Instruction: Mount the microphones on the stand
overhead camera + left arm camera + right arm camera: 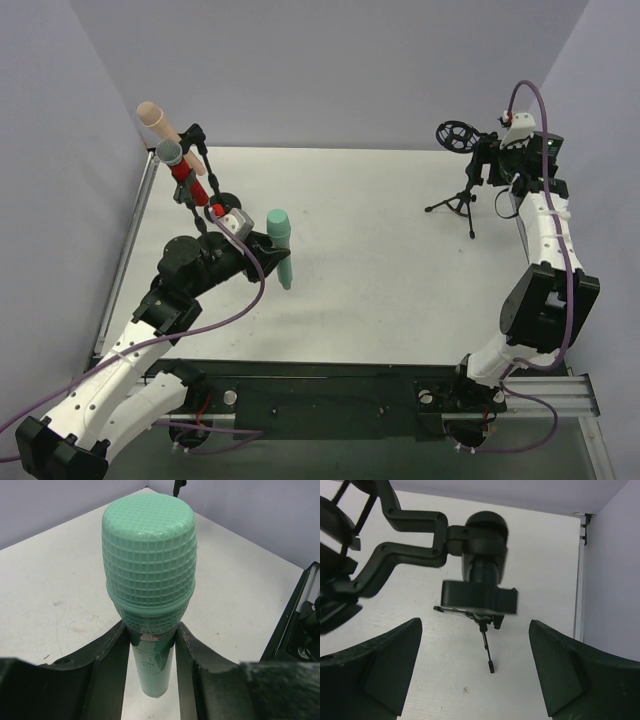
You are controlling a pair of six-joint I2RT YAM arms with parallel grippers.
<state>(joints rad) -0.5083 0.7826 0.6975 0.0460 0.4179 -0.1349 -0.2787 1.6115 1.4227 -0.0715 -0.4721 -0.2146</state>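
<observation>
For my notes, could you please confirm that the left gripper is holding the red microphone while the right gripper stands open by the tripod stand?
Not quite: the left gripper is holding the teal microphone, not the red one, as the left wrist view shows. The red microphone is at the far left of the table. The rest is right: the right gripper stands open by the tripod stand.

- The teal microphone looked like smooth moulded plastic, its head a fine raised grid with a soft sheen.
- The fingers of the left gripper were matt black, with worn, rough grey edges.
- The bench was matt white and faintly scuffed.
- The red microphone had a glittery body and a silver mesh head.
- The pink microphone looked smooth and matt.
- The stand was dull black and plastic-looking.
</observation>
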